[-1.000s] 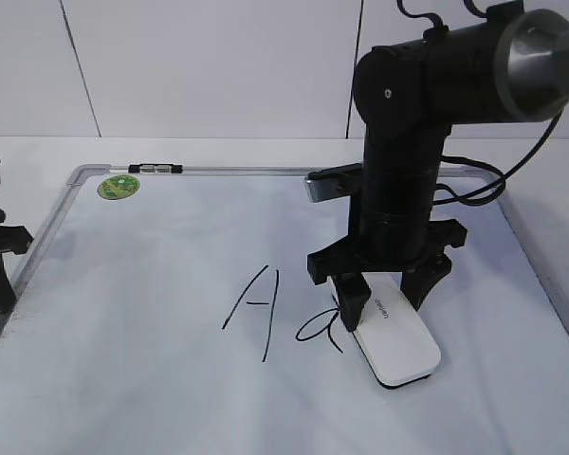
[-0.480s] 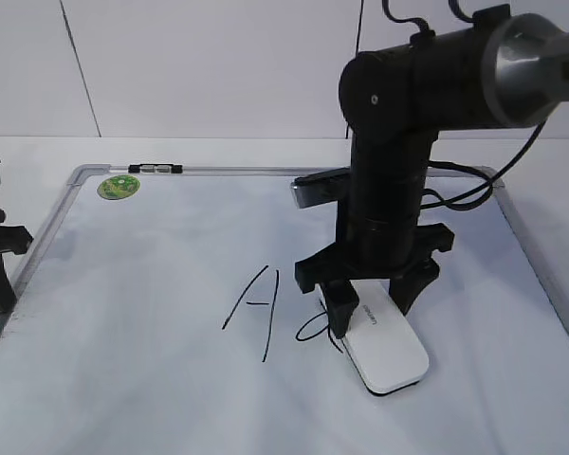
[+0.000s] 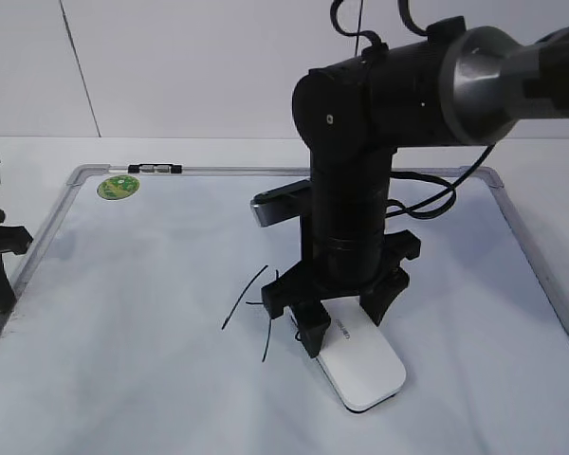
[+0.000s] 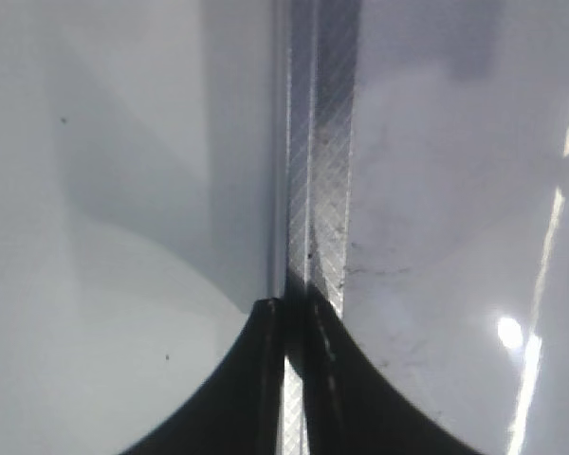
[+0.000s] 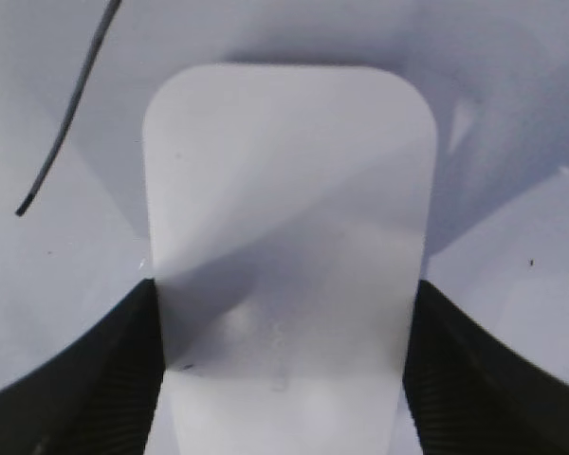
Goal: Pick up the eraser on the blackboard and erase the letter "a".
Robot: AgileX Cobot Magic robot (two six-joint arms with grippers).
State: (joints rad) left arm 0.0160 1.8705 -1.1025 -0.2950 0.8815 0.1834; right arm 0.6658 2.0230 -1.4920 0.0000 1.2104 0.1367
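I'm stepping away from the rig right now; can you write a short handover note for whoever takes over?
Right gripper: fingers closed on the eraser, which lies flat on the blackboard.
Left gripper: shut, holding nothing, at the board's left frame edge.
Done: eraser picked up and dragged across the spot of the letter "a"; no "a" visible, though arm and eraser cover that spot.
Also: parts of the capital "A" look hidden or wiped.
Left: lift off, check for leftover marks.
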